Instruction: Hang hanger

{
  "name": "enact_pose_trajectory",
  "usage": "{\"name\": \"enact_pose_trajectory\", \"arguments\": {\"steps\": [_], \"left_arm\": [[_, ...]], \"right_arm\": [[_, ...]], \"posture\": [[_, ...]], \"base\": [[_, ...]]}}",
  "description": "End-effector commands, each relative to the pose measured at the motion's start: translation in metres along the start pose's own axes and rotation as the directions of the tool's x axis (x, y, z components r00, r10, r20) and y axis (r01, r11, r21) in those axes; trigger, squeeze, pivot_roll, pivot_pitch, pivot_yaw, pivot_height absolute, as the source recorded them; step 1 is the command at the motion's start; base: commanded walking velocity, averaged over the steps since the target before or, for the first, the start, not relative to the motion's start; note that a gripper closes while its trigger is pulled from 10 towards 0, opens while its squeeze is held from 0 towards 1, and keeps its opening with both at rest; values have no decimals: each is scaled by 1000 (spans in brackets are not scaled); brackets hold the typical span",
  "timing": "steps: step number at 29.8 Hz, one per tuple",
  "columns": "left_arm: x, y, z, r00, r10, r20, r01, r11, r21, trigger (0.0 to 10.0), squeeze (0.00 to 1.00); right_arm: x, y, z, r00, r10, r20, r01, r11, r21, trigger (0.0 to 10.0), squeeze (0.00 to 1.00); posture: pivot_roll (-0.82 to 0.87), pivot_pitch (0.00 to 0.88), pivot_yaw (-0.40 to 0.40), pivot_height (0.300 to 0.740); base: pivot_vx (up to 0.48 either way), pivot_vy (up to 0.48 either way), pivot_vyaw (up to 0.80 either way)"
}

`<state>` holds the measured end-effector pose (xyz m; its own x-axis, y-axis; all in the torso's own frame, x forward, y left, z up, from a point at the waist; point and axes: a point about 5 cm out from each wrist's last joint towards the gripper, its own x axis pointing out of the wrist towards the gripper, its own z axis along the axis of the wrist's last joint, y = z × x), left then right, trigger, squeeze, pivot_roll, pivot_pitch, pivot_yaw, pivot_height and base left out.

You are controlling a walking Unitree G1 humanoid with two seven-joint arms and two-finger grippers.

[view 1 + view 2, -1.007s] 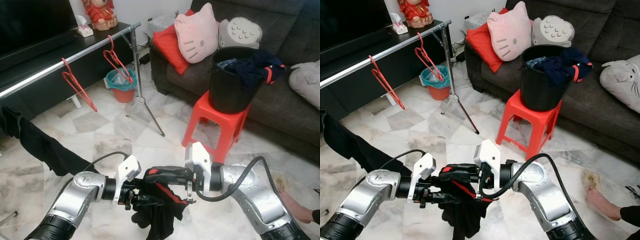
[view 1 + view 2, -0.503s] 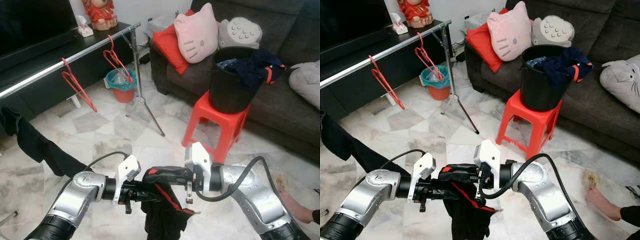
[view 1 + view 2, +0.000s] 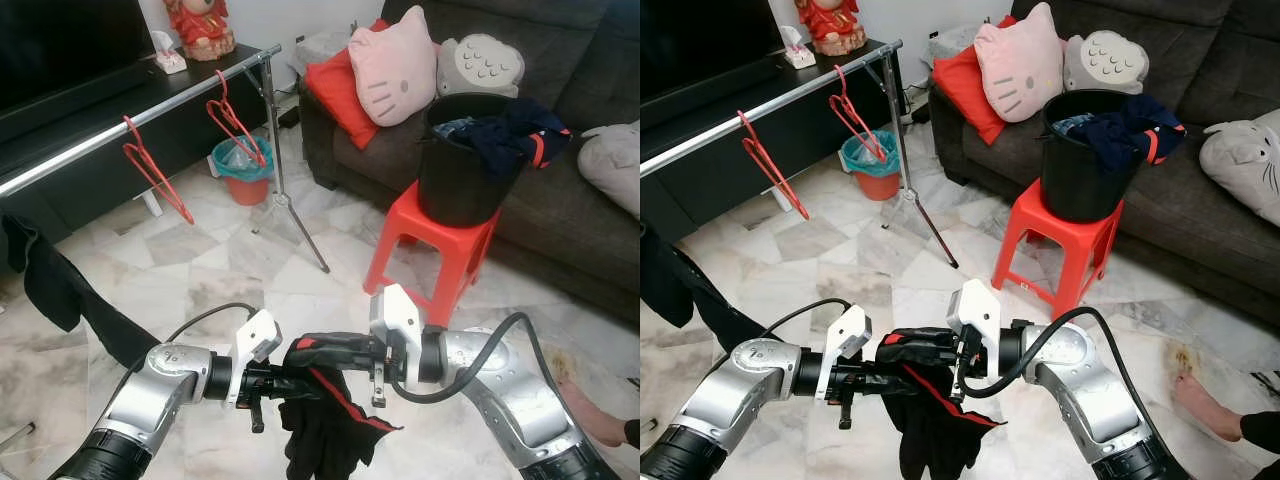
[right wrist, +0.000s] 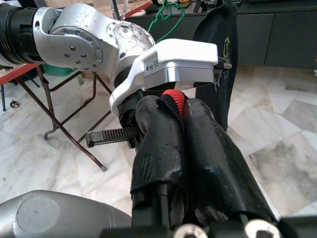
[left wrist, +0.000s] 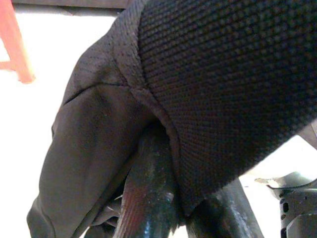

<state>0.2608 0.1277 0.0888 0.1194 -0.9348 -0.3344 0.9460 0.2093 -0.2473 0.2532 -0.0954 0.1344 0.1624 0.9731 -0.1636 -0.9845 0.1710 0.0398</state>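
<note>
A black garment [image 3: 325,435] with red trim [image 4: 174,100] hangs low in front of me between both arms. My right gripper [image 3: 305,350] is shut on its trimmed edge. My left gripper [image 3: 290,385] reaches into the cloth from the left, open, with black fabric [image 5: 208,89] draped over its fingers. Two red hangers [image 3: 155,175] [image 3: 235,120] hang on the metal rail [image 3: 100,135] at the upper left, well away from both grippers.
Another black garment [image 3: 55,285] hangs from the rail at the far left. The rail's tripod stand [image 3: 285,190] and a teal bin [image 3: 243,170] stand ahead. A red stool [image 3: 430,245] carries a black bucket [image 3: 460,160] of clothes before the sofa [image 3: 560,200]. A person's foot [image 3: 595,420] is at lower right.
The bunched garment has dropped from my left gripper and now hangs long from the right gripper. The black garment on the rail has swung left.
</note>
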Motion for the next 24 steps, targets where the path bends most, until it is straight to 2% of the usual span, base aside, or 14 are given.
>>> {"name": "enact_pose_trajectory", "arguments": {"steps": [1, 20, 21, 22, 24], "left_arm": [[-4, 2, 6, 1000, -7, 18, 7, 1000, 4, 0, 0], [-4, 1, 6, 1000, -16, 20, 16, 1000, 4, 0, 0], [-4, 1, 5, 1000, -17, 20, 17, 1000, 4, 0, 0], [-4, 1, 5, 1000, -17, 20, 17, 1000, 4, 0, 0], [-3, 1, 5, 1000, -18, 19, 18, 1000, 5, 0, 0]], "right_arm": [[4, 4, 8, 999, 26, 29, -25, 999, -26, 10000, 0], [4, 4, 6, 999, 26, 26, -26, 999, -20, 10000, 0], [4, 4, 6, 999, 27, 28, -26, 999, -19, 10000, 408], [4, 4, 6, 999, 25, 32, -25, 1000, -9, 10000, 1000], [3, 4, 5, 999, 25, 31, -24, 1000, -9, 10000, 1000]], "posture": [[-10, 56, 66, 740], [-11, 52, 65, 740], [-11, 49, 64, 740], [-12, 48, 65, 740], [-13, 47, 65, 740]], "base": [[0, 0, 0], [0, 0, 0], [0, 0, 0], [0, 0, 0], [0, 0, 0]]}}
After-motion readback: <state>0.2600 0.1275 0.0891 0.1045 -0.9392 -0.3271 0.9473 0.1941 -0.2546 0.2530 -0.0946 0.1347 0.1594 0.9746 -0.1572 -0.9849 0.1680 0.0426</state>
